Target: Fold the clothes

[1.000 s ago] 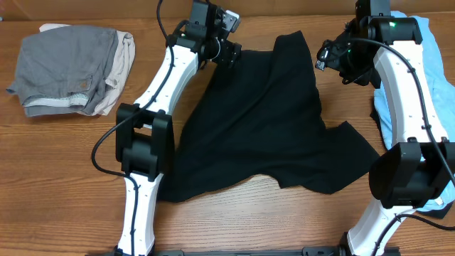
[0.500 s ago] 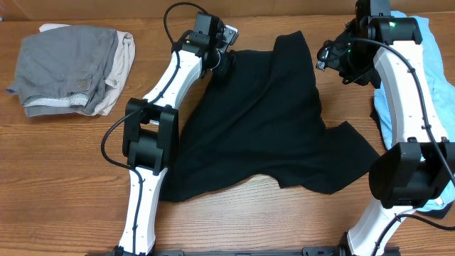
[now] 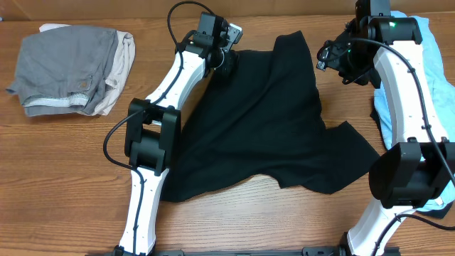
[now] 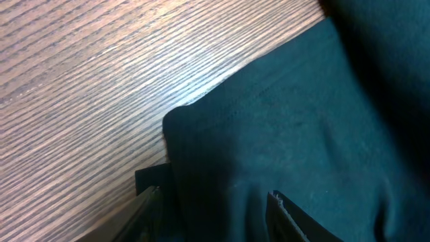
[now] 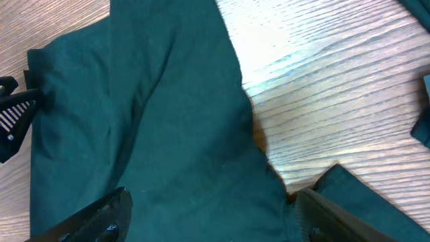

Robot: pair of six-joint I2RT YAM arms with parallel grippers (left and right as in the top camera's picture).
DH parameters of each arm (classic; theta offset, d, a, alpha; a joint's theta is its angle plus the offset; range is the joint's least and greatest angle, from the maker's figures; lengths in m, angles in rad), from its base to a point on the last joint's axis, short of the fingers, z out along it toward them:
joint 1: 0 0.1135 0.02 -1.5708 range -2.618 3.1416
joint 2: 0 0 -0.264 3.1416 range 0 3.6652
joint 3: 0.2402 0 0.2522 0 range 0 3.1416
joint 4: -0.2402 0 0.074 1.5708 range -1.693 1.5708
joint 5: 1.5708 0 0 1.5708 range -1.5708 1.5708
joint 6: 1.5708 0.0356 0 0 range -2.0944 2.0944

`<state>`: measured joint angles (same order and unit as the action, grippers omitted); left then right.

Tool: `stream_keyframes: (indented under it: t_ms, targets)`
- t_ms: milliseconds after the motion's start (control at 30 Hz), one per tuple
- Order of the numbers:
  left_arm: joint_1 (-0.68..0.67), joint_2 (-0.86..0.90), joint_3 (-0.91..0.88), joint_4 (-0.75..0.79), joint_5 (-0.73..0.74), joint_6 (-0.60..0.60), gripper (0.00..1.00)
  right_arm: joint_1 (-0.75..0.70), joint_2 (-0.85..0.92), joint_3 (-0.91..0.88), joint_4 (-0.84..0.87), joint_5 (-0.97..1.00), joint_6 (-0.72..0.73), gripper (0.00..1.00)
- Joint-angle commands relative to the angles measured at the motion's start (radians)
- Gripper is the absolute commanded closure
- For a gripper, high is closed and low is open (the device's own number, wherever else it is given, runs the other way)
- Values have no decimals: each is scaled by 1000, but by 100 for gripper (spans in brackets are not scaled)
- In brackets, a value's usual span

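Observation:
The black T-shirt lies spread and rumpled across the middle of the table. My left gripper is at its far left corner. In the left wrist view the left gripper is open, and its two fingers stand apart on either side of a fold of the black T-shirt. My right gripper hovers by the shirt's far right edge. Seen from the right wrist, the right gripper stands wide open above the black T-shirt and holds nothing.
A folded pile of grey and beige clothes sits at the far left. A light-blue tee lies bunched under the right arm at the right edge. Bare wooden table shows in front and to the left.
My left gripper has lowered at the shirt's far corner and its jaws have narrowed. The right arm and the shirt look unmoved.

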<state>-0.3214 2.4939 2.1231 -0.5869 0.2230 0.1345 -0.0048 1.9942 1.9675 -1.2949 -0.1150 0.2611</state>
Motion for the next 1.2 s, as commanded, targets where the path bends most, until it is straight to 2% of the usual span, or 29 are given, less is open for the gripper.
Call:
stream_keyframes:
  t_ms: [0, 67, 233, 300, 400, 633, 833, 867, 933, 967, 1000, 1067, 1167]
  targets:
    - [-14, 47, 4, 0, -6, -19, 48, 3, -40, 15, 2, 10, -6, 19]
    - [-14, 54, 4, 0, -6, -19, 55, 3, -40, 15, 2, 10, -7, 19]
    - [-14, 56, 10, 12, -5, -56, 88, 3, -40, 15, 3, 19, -6, 19]
    - [-16, 56, 20, 12, -5, -80, 96, 3, -40, 15, 3, 29, -6, 19]
    - [-20, 44, 43, -1, 12, -121, 96, 3, -40, 15, 3, 36, -6, 19]
    - [-81, 16, 140, -88, 32, -119, 96, 3, -40, 15, 15, 36, -6, 19]
    - [-162, 19, 134, -128, -20, -58, 96, 3, -40, 15, 14, 36, -6, 19]
    - [-175, 19, 130, -133, -50, -55, 94, 3, -40, 15, 14, 36, -6, 19]
    - [-200, 20, 128, -150, -104, -34, 84, 3, -40, 15, 14, 36, -6, 19]
    - [-211, 21, 128, -156, -124, -22, 76, 3, -40, 15, 14, 36, -6, 18]
    - [-222, 21, 128, -163, -149, -11, 64, 3, -40, 15, 14, 36, -6, 18]
    - [-229, 21, 128, -165, -176, -3, 48, 3, -40, 15, 14, 36, -6, 18]
    - [-224, 20, 130, -162, -182, -10, 39, 3, -40, 15, 14, 36, -6, 18]
